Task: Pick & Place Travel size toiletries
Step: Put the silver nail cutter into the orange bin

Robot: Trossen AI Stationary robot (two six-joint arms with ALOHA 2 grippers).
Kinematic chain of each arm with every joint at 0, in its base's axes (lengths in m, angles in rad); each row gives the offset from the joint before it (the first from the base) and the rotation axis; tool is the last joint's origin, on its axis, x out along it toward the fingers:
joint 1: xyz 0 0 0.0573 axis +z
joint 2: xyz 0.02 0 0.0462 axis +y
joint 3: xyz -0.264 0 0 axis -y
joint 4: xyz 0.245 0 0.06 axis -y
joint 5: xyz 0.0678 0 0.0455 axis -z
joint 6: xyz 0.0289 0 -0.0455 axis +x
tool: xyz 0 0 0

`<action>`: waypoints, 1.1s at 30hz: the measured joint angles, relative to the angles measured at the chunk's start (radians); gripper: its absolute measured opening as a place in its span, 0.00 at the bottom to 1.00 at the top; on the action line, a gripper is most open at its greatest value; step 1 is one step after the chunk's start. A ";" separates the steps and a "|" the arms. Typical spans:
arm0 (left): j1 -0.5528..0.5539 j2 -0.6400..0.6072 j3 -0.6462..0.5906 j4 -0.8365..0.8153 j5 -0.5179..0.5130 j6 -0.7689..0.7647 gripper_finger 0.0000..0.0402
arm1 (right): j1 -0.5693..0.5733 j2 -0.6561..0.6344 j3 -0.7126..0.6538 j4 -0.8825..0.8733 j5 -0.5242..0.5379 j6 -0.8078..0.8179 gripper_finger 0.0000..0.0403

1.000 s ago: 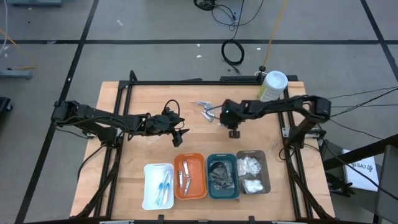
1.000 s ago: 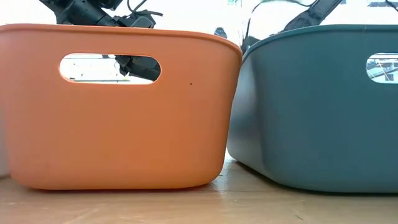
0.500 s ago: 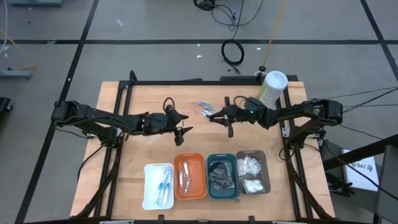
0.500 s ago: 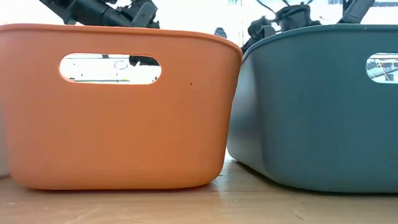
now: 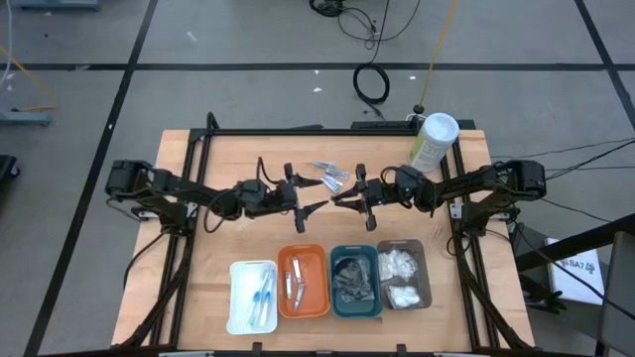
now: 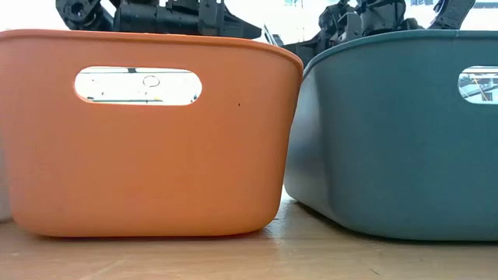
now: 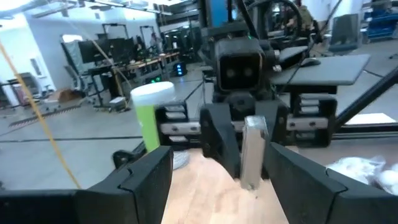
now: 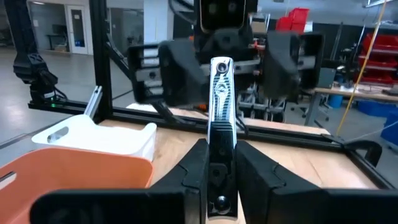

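Over the middle of the table my two grippers face each other, both level. My right gripper [image 5: 344, 197] [image 8: 222, 163] is shut on a slim silvery metal piece [image 8: 222, 93], one of the toiletries, also visible in the left wrist view [image 7: 254, 152]. My left gripper [image 5: 314, 206] [image 7: 224, 186] is open, its fingers standing on either side just in front of that piece's free end, not touching it. More loose toiletries [image 5: 328, 175] lie on the wood behind the grippers. Others lie in the four trays. My right gripper pinches the metal piece between its two fingers by its rear part [image 8: 221, 158]. The fingers come level from the table's right and lie along the piece. Its free end [image 8: 222, 65] sticks out past the fingertips toward my left gripper, clear of the table.
Along the near edge stand a white tray [image 5: 252, 295], an orange tray [image 5: 304, 281] [image 6: 148, 132], a teal tray [image 5: 354, 280] [image 6: 397, 132] and a grey tray [image 5: 403, 274]. A pale-green canister [image 5: 435, 139] stands at the far right corner.
My right gripper has risen and tipped from pointing down to level, carrying the metal piece up off the table and toward the left. My left gripper has also tipped up to level and moved toward the table's right, so the two now meet tip to tip.
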 joint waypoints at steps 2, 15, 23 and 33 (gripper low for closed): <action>0.000 0.028 0.000 0.036 0.027 -0.007 0.64 | 0.000 0.000 0.000 0.011 0.000 -0.005 0.11; -0.001 0.097 0.077 0.093 0.117 -0.058 0.64 | 0.000 0.000 0.002 0.018 -0.001 -0.009 0.11; 0.003 0.097 0.094 0.047 0.125 -0.072 0.63 | 0.000 -0.001 0.002 0.018 -0.004 -0.008 0.11; 0.005 0.096 0.094 0.033 0.133 -0.083 0.41 | 0.000 -0.001 0.002 0.025 -0.004 -0.010 0.11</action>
